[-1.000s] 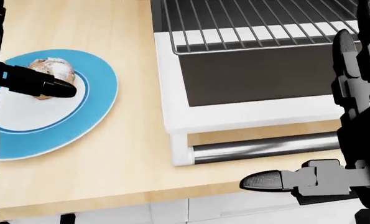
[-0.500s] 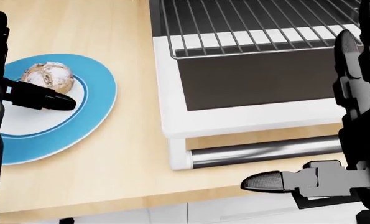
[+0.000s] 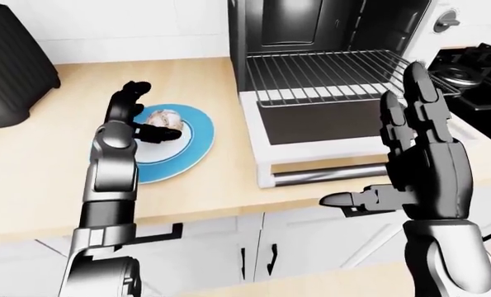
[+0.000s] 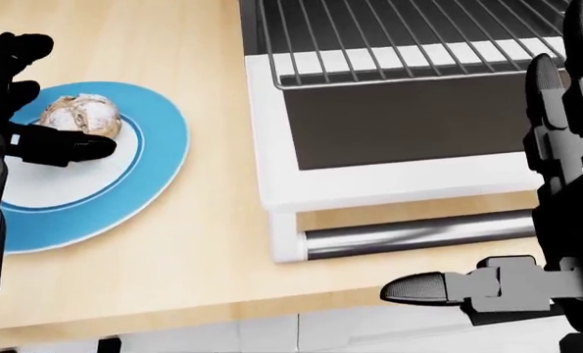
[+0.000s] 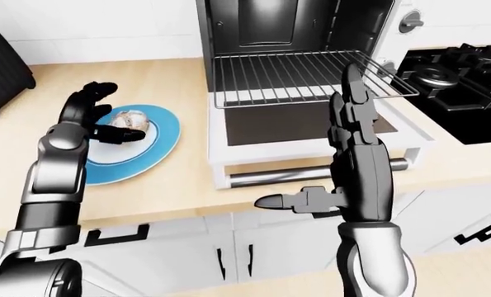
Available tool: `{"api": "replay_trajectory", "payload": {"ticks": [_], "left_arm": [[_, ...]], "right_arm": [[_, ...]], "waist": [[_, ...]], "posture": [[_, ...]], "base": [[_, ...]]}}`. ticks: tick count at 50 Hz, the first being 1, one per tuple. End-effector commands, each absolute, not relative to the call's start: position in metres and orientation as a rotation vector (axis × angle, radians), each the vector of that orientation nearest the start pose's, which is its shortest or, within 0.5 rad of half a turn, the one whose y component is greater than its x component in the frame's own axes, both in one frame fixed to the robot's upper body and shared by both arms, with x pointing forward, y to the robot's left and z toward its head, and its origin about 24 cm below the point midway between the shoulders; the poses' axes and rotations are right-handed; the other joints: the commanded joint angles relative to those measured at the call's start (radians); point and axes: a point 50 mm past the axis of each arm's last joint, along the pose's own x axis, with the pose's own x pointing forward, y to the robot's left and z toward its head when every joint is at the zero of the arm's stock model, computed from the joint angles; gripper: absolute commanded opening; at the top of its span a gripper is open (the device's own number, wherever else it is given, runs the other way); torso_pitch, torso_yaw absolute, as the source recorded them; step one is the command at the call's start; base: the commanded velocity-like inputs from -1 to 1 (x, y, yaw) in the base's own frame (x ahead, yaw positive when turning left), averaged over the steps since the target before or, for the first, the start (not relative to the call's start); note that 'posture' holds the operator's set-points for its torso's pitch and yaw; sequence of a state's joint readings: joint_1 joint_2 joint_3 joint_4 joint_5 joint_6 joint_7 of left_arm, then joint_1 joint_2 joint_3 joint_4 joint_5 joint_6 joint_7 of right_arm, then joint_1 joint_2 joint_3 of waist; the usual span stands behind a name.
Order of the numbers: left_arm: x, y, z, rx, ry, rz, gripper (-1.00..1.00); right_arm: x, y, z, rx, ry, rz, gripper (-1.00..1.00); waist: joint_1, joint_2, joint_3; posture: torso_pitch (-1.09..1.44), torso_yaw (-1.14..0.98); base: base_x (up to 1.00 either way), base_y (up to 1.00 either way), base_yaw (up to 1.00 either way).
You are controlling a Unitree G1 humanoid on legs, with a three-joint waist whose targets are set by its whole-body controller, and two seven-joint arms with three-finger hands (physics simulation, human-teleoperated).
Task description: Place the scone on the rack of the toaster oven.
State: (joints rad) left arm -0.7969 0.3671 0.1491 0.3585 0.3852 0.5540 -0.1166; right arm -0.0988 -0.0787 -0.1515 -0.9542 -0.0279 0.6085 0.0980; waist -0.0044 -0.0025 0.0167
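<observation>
The scone (image 4: pixel 81 114), brown with white dusting, lies on a blue-rimmed white plate (image 4: pixel 144 173) on the wooden counter. My left hand (image 3: pixel 137 114) is open over the plate, fingers curled above the scone and thumb (image 4: pixel 60 147) across its near side, not closed round it. The toaster oven (image 3: pixel 328 37) stands to the right with its door (image 4: pixel 399 140) folded down and its wire rack (image 5: pixel 295 77) pulled out and bare. My right hand (image 5: pixel 328 154) is open, fingers straight up, held in front of the oven door.
A black appliance (image 3: pixel 10 68) stands at the far left of the counter. A black stove top (image 5: pixel 456 86) with burners lies right of the oven. White cabinet doors (image 3: pixel 228 253) run below the counter edge.
My left hand's fingers have curled over the scone's far side; the thumb stays at its near side. The view has shifted slightly. The right hand has not moved.
</observation>
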Motion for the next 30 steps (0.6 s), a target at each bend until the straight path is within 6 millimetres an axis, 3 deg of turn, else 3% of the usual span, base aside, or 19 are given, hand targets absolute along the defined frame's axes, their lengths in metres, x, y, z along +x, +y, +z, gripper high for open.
{"api": "replay_trajectory", "payload": {"ticks": [1, 20, 22, 23, 29, 30], "left_arm": [[0.3735, 0.2330, 0.2104, 0.559, 0.030, 0.263, 0.44], [0.3749, 0.2278, 0.2098, 0.563, 0.029, 0.242, 0.30], [0.3743, 0.2269, 0.2096, 0.564, 0.030, 0.237, 0.16], [0.3740, 0.2266, 0.2094, 0.559, 0.031, 0.236, -0.05], [0.3730, 0.2265, 0.2074, 0.563, 0.035, 0.232, -0.13], [0.3734, 0.2267, 0.2079, 0.560, 0.032, 0.235, -0.25]], "right_arm": [[0.1964, -0.1715, 0.2213, -0.144, -0.513, -0.039, 1.00], [0.1963, -0.1736, 0.2173, -0.138, -0.507, -0.043, 1.00], [0.1962, -0.1738, 0.2171, -0.138, -0.507, -0.044, 1.00], [0.1962, -0.1737, 0.2171, -0.138, -0.507, -0.044, 1.00], [0.1970, -0.1736, 0.2167, -0.137, -0.507, -0.042, 1.00], [0.1972, -0.1739, 0.2167, -0.137, -0.506, -0.044, 1.00]], "waist": [[-0.001, 0.003, -0.021], [0.002, 0.002, -0.023], [0.001, 0.002, -0.024], [0.001, 0.002, -0.024], [0.001, 0.003, -0.025], [0.001, 0.003, -0.025]], "posture": [[0.00, 0.00], [0.00, 0.00], [0.00, 0.00], [0.00, 0.00], [0.00, 0.00], [0.00, 0.00]], "base": [[0.00, 0.00, 0.00], [0.00, 0.00, 0.00], [0.00, 0.00, 0.00], [0.00, 0.00, 0.00], [0.00, 0.00, 0.00], [0.00, 0.00, 0.00]]}}
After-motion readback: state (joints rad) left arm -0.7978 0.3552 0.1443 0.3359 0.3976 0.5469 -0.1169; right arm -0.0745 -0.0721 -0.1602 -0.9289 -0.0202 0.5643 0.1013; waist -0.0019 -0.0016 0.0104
